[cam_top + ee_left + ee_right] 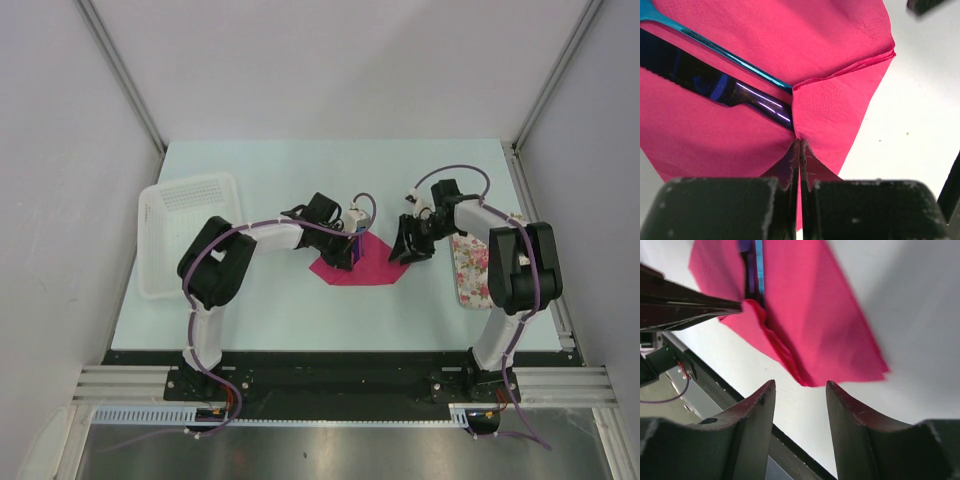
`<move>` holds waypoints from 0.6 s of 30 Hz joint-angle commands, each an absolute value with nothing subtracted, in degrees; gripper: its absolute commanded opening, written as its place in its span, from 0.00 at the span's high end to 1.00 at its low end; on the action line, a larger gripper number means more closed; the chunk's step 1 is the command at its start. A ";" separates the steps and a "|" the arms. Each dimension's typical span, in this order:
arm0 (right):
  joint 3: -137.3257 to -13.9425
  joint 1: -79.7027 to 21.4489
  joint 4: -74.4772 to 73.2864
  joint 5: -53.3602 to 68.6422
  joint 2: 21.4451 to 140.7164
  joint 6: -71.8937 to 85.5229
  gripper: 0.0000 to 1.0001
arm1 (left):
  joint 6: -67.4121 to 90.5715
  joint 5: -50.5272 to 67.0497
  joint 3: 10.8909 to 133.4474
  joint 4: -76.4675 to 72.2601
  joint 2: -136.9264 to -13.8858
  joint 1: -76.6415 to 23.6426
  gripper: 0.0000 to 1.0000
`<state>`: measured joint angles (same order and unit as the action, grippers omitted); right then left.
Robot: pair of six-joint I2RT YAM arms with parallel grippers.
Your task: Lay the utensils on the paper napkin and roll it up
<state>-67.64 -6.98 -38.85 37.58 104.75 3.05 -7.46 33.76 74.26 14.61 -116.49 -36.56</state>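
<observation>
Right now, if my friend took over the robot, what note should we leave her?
Left hand: shut, pinching a folded flap of the napkin.
Right hand: open, empty, near the napkin's edge.
Utensils: lying on the napkin, ends under the flap.
Done: utensils placed, first fold begun.
Left: roll the napkin up.

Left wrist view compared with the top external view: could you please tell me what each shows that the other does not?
Only the left wrist view shows the utensils in detail: a dark knife and a slimmer teal piece, both running under a folded flap. Only the top external view shows the white basket and the floral tray. Both show the paper napkin with the left pincer shut on it.
</observation>
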 commanded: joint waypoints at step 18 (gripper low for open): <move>-69.78 -17.14 -26.55 41.13 112.85 5.97 0.69 | -4.40 39.90 71.02 9.14 -114.61 -34.81 1.00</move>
<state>-67.77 -16.29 -29.47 40.58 111.46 5.61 -5.91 36.84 72.23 10.96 -116.46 -35.46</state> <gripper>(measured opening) 0.362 0.004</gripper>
